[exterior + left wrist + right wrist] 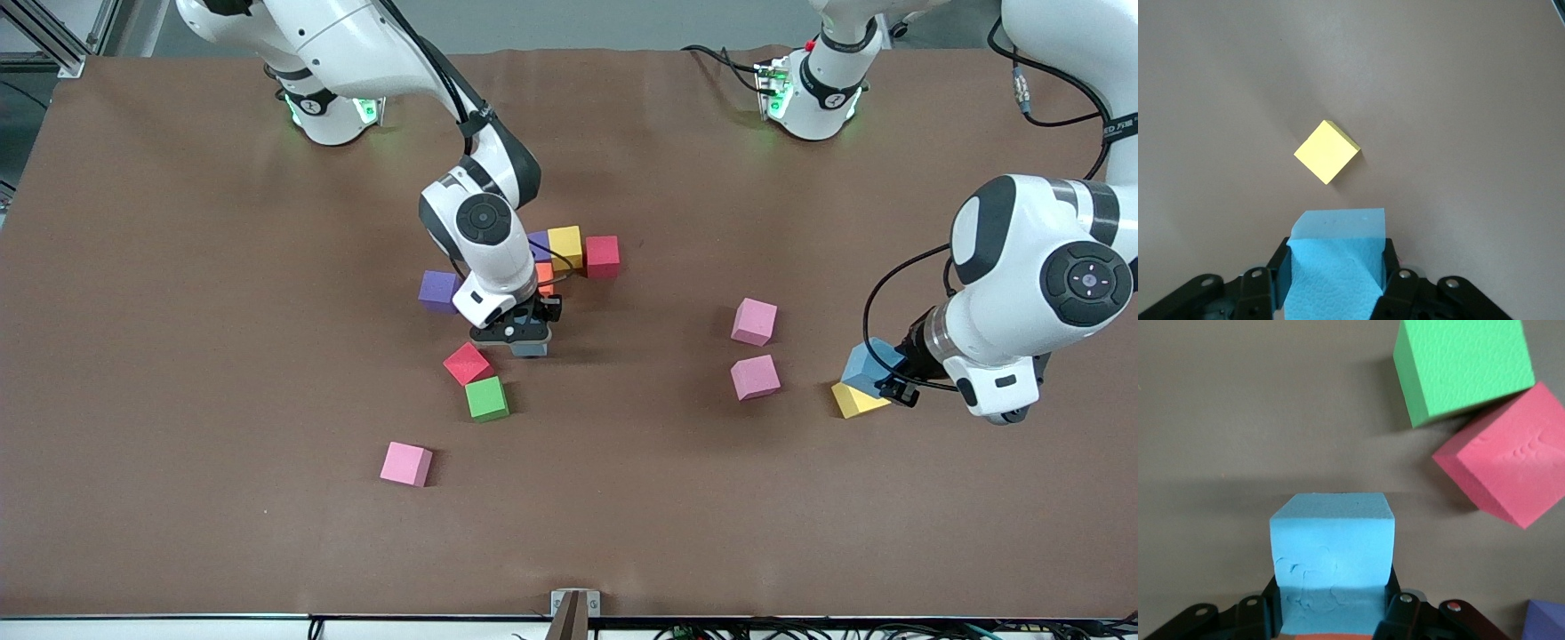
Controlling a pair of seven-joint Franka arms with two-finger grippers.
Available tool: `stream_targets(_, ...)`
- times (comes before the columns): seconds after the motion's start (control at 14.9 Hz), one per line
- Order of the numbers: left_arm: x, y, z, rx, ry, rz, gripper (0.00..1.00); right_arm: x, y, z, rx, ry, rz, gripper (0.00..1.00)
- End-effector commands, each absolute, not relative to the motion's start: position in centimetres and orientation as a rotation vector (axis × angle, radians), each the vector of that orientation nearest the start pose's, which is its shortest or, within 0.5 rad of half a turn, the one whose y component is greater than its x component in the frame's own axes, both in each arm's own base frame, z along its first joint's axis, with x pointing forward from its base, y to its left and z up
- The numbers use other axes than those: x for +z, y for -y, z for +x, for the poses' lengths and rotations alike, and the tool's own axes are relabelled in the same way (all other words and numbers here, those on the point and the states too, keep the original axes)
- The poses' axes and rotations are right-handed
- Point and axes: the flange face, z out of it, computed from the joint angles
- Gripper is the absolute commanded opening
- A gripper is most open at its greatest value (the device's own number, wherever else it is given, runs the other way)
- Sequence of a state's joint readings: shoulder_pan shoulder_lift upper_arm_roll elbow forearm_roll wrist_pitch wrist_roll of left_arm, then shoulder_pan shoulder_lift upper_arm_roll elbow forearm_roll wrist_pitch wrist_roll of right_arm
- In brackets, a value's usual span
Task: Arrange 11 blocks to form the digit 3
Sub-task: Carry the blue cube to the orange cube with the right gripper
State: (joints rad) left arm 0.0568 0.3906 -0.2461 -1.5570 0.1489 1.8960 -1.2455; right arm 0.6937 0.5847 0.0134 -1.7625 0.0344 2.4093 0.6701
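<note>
The right gripper (526, 342) is clamped on a blue block (1332, 553), low over the table (178, 356) beside the partial figure: a purple block (539, 245), yellow block (565, 245) and red block (602, 256) in a row, with an orange block (544, 276) at its 6 o'clock edge. A second red block (468, 363) and a green block (486, 397) lie at about 8 o'clock from this gripper. The left gripper (1336, 267) grips another blue block (1335, 267) over a loose yellow block (1327, 151).

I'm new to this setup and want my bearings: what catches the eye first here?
Both hands grip blue blocks: the right hand holds one beside the red and green blocks, and the left hand holds another over a yellow block.
</note>
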Motion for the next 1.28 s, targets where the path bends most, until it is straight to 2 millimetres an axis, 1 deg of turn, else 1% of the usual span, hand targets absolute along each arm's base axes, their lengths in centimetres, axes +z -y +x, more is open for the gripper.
stream_targets(0.0,42.4,9.9,66.4,-0.041,1.626,-2.651,0.2,23.8,-42.6,50.9,0.091,0.123,-3.035,0.34)
stream_targets(0.07,42.3,10.4,66.5,-0.063,1.694,-2.612,0.2,23.8,-42.6,50.9,0.11,0.124,-3.026,0.34)
stream_targets(0.13,42.0,10.5,66.5,-0.093,1.725,-2.565,0.2,23.8,-42.7,50.7,0.112,0.125,-3.024,0.34)
stream_targets(0.2,41.6,10.6,66.5,-0.103,1.742,-2.539,0.2,23.8,-42.6,50.8,0.109,0.123,-3.024,0.34)
stream_targets(0.27,40.8,10.9,66.6,-0.089,1.754,-2.525,0.2,23.8,-42.6,50.8,0.109,0.12,-3.024,0.34)
stream_targets(0.34,40.6,11.8,66.5,-0.086,1.748,-2.528,0.2,23.8,-42.6,50.8,0.107,0.118,-3.024,0.34)
stream_targets(0.4,39.8,12.1,66.6,-0.07,1.74,-2.526,0.19,23.8,-42.7,50.7,0.112,0.118,-3.025,0.34)
stream_targets(0.47,39.4,12.2,66.7,-0.054,1.759,-2.518,0.19,23.7,-42.7,50.7,0.113,0.123,-3.026,0.34)
stream_targets(0.67,39.2,12.1,66.7,-0.051,1.769,-2.511,0.19,23.5,-42.9,50.3,0.111,0.124,-3.03,0.34)
stream_targets(0.74,39.3,12.2,66.7,-0.05,1.77,-2.514,0.19,23.4,-42.7,50.4,0.111,0.094,-3.033,0.34)
stream_targets(0.88,39.4,12.2,66.8,-0.059,1.773,-2.52,0.19,23.5,-43.0,50.3,0.104,0.05,-3.037,0.34)
stream_targets(1.01,38.9,12.4,67.0,-0.062,1.796,-2.518,0.2,23.4,-43.2,50.1,0.098,0.013,-3.039,0.34)
stream_targets(1.08,38.7,12.7,67.2,-0.075,1.841,-2.499,0.2,23.3,-43.8,49.6,0.095,0.018,-3.044,0.34)
stream_targets(1.21,38.3,13.7,67.4,-0.1,1.9,-2.476,0.2,22.9,-43.8,49.6,0.081,0.008,-3.063,0.34)
